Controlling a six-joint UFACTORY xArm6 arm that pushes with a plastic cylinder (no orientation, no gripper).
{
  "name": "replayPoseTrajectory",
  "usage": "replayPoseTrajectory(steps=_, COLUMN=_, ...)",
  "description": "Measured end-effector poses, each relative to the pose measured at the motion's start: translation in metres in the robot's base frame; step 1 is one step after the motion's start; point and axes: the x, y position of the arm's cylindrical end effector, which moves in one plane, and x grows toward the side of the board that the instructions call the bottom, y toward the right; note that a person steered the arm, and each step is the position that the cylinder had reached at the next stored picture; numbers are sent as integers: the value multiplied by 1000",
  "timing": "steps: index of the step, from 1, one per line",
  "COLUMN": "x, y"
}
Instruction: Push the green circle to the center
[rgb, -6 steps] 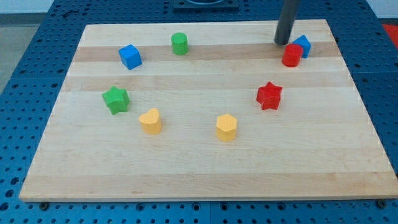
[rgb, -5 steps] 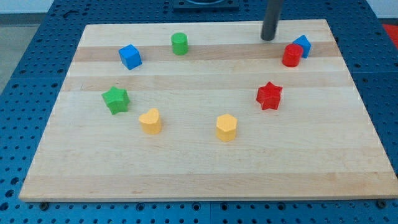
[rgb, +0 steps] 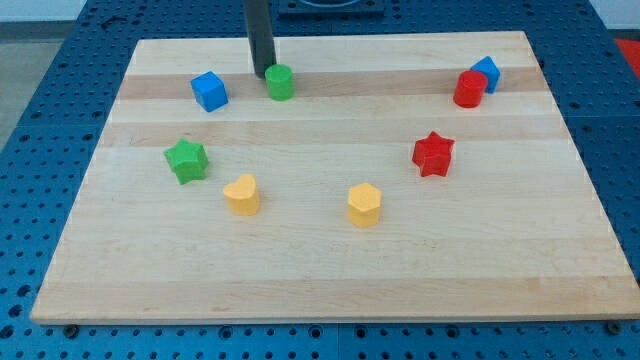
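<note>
The green circle (rgb: 280, 82) is a short green cylinder near the top of the wooden board (rgb: 320, 270), left of the middle. My tip (rgb: 262, 73) stands right against its upper left side, touching or nearly touching it. The dark rod rises from there to the view's top.
A blue cube (rgb: 209, 91) lies left of the green circle. A green star (rgb: 186, 159) and a yellow heart (rgb: 242, 194) sit lower left. A yellow hexagon (rgb: 365, 204) and a red star (rgb: 433, 153) lie right of centre. A red cylinder (rgb: 469, 89) and a blue block (rgb: 488, 72) sit top right.
My tip has swept left along the board's top, from beside the red cylinder to the green circle. The green circle has shifted slightly down and left.
</note>
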Motion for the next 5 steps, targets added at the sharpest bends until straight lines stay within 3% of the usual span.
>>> replayPoseTrajectory(steps=2, x=68, y=66)
replayPoseTrajectory(steps=3, x=77, y=85)
replayPoseTrajectory(steps=5, x=84, y=65)
